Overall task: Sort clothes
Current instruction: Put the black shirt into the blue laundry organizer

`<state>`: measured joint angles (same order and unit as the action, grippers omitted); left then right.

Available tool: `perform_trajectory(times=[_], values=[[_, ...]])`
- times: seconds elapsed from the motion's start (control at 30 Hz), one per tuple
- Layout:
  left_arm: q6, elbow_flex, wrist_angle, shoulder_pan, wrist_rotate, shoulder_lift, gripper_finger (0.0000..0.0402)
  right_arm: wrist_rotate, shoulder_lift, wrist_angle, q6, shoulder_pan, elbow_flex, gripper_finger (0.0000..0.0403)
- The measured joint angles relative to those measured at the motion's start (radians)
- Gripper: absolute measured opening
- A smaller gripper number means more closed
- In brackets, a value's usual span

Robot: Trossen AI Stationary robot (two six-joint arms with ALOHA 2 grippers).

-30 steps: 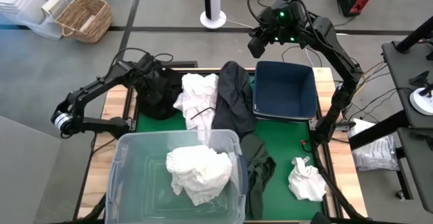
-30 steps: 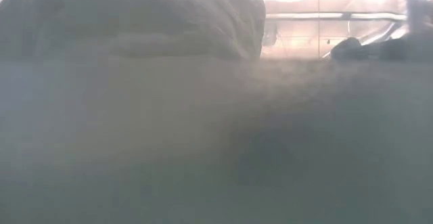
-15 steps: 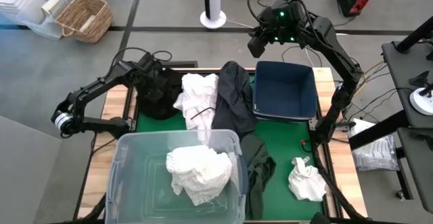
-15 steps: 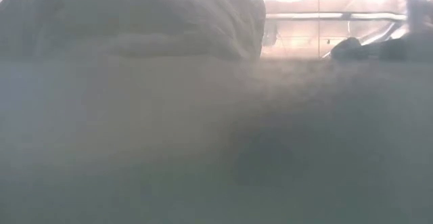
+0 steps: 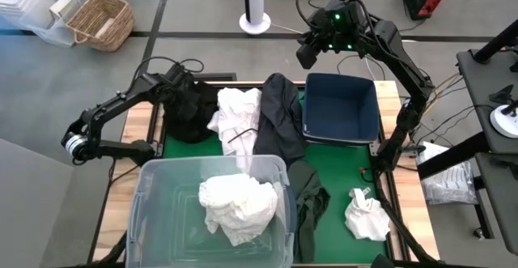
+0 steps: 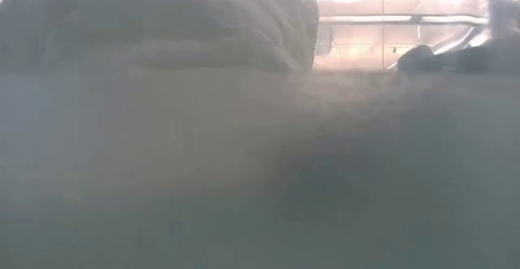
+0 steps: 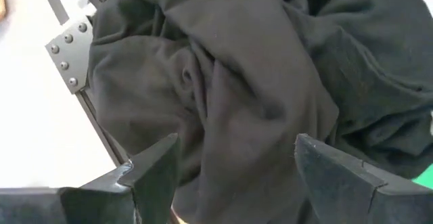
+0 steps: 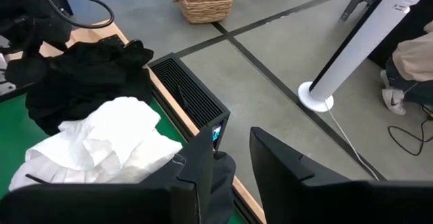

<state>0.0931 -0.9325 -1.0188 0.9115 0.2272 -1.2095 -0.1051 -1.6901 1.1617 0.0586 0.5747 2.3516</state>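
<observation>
At the table's far left corner the left gripper (image 7: 230,176) hangs just over a heap of black clothes (image 5: 190,110), its two fingers (image 7: 152,173) spread wide on either side of the dark folds with nothing between them; the fabric fills nearly the whole left wrist view, and a grey metal bracket (image 7: 67,51) shows at the table's edge beside it. Just right of that heap, along the far edge, lies a white garment (image 5: 236,114), crumpled, with a thin dark cord across it. At the near edge, left of the middle, stands the clear plastic tub (image 5: 154,211), and in it lies another white garment (image 5: 236,206), bunched up. Next comes a long dark olive garment (image 5: 283,126), which runs from the far edge down the middle of the green mat (image 5: 344,167) toward the near edge, its far end lying over the table's edge. The right gripper (image 8: 226,173) is up above the far edge, and its fingers are holding nothing, with only bare grey floor showing between them in the right wrist view. Right of it the dark blue bin (image 5: 341,106) sits at the far right corner. Near the near right corner lies a small white garment (image 5: 364,217), crumpled on the mat.
</observation>
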Motion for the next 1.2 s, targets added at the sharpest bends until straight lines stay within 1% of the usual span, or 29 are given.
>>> perform_trajectory(times=[0.37, 0.87, 0.93, 1.03, 1.07, 1.2], values=[[0.024, 0.006, 0.013, 0.000, -0.001, -0.001, 0.0265, 0.000, 0.000, 0.000, -0.003, 0.000, 0.000, 0.0070], [0.023, 0.013, 0.041, 0.000, -0.009, -0.001, 0.0265, 0.000, 0.000, 0.000, -0.003, 0.000, 0.000, 0.0095], [0.022, 0.013, 0.039, 0.000, -0.016, -0.001, 0.0265, 0.000, 0.000, 0.000, -0.003, 0.000, 0.000, 0.0095], [0.038, 0.013, 0.031, 0.000, -0.074, 0.000, 0.0265, 0.000, 0.000, 0.000, -0.003, 0.000, 0.000, 0.0091], [0.043, 0.013, 0.029, 0.000, -0.079, 0.000, 0.0265, 0.000, 0.000, 0.000, -0.003, 0.000, 0.000, 0.0089], [0.015, 0.013, 0.033, 0.000, -0.051, 0.000, 0.0265, 0.000, 0.000, 0.000, -0.003, 0.000, 0.000, 0.0080]])
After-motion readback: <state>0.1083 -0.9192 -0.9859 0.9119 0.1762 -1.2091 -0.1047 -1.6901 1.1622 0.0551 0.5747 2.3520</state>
